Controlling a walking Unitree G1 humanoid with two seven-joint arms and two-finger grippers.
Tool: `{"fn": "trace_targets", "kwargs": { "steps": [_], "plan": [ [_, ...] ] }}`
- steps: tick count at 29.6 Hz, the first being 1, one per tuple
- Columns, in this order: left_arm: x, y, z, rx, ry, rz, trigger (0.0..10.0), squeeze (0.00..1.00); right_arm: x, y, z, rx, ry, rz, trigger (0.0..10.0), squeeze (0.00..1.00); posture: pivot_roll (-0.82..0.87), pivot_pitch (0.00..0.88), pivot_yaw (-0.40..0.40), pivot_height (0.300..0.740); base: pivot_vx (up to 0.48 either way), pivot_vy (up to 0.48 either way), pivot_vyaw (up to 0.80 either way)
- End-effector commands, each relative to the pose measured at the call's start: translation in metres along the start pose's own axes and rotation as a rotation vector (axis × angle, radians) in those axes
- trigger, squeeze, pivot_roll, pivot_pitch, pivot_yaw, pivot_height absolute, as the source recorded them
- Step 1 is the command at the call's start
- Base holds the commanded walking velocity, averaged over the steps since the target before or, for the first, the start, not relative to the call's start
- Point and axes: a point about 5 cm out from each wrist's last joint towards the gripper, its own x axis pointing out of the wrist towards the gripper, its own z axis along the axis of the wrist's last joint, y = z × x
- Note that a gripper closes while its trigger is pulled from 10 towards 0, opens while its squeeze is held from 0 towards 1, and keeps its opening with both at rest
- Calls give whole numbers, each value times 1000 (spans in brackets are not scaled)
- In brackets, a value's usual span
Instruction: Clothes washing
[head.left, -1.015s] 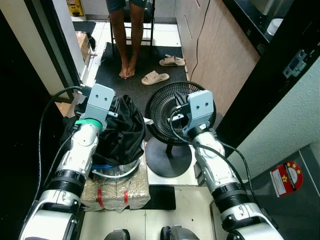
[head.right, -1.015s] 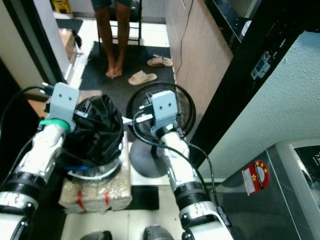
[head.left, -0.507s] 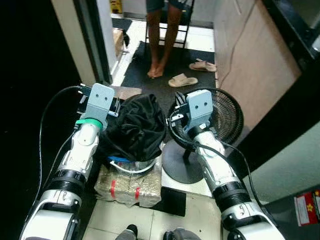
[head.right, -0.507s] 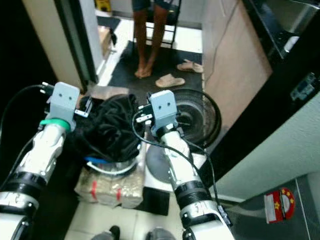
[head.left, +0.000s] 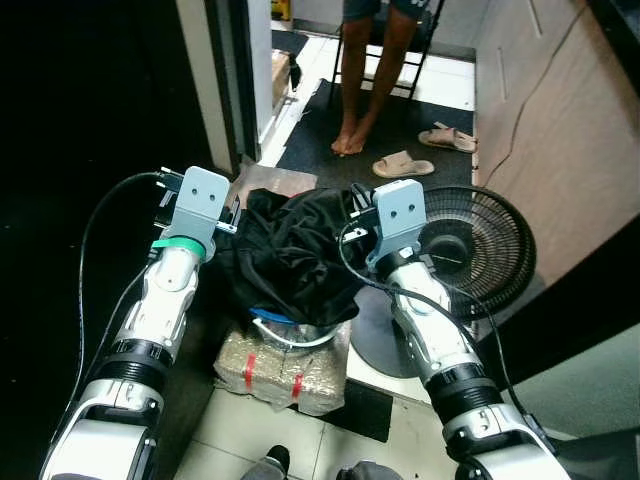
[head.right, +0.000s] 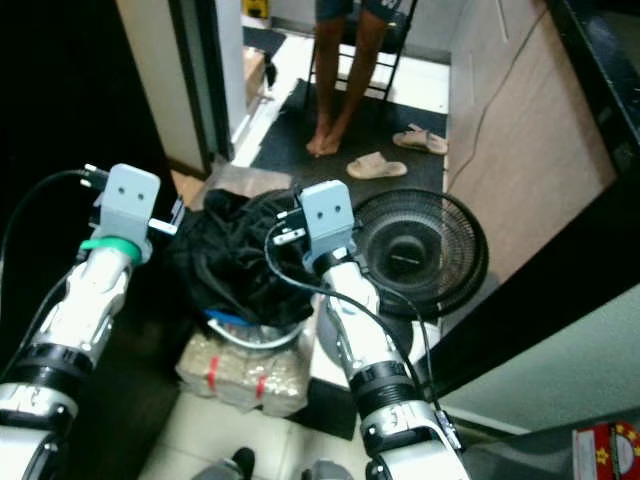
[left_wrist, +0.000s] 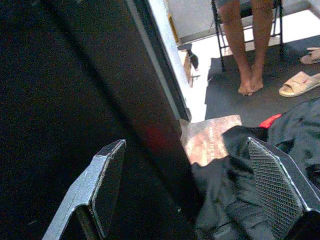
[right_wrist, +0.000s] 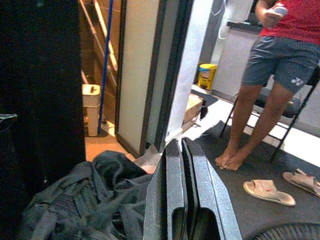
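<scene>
A heap of black clothes is piled in a white-rimmed basket, which is set on a wrapped bundle on the floor, just beside a black floor fan. The heap lies between the two arms and slightly ahead of them. Its long axis cannot be judged, since the pile is rounded and crumpled.

The left end effector is held at the heap's left edge, its fingers spread wide apart and empty; in the left wrist view one finger is seen against the dark cloth and the other against a dark door frame. The right end effector is held above the heap's right side, its fingers pressed together with nothing between them. The left is judged the readier to take hold, being already spread at the cloth, though both are about equally near.

Most of the basket is hidden under the clothes. The space to the robot's left is too dark to make out. A red patch shows among the clothes; what it belongs to cannot be told. A person's bare legs and a pair of slippers are seen on a dark mat beyond, well apart from the basket.
</scene>
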Motion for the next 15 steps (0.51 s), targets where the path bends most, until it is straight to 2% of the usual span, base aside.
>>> {"fn": "trace_targets", "kwargs": {
  "steps": [1,6,8,11,15],
  "plan": [
    [-2,-1,-4,2,10,-4,10000,0,-1,1,-5,3,26,2,10000,0,-13,56,2,740,0,0,800],
    [-2,-1,-4,2,10,-4,10000,0,-1,1,-5,2,26,2,10000,0,-13,56,2,740,0,0,800],
    [-2,-2,-2,-11,-4,-13,10000,0,-1,1,-4,20,21,-6,10000,0,-13,65,6,740,0,0,0],
    [-2,-2,0,-19,-18,-16,10000,0,-2,1,-4,34,17,-12,10000,0,-12,67,9,740,-289,0,0],
    [-2,-2,2,-37,-29,-16,10000,0,-2,1,-4,43,14,-17,10000,0,-12,68,8,740,0,0,0]
  ]
}}
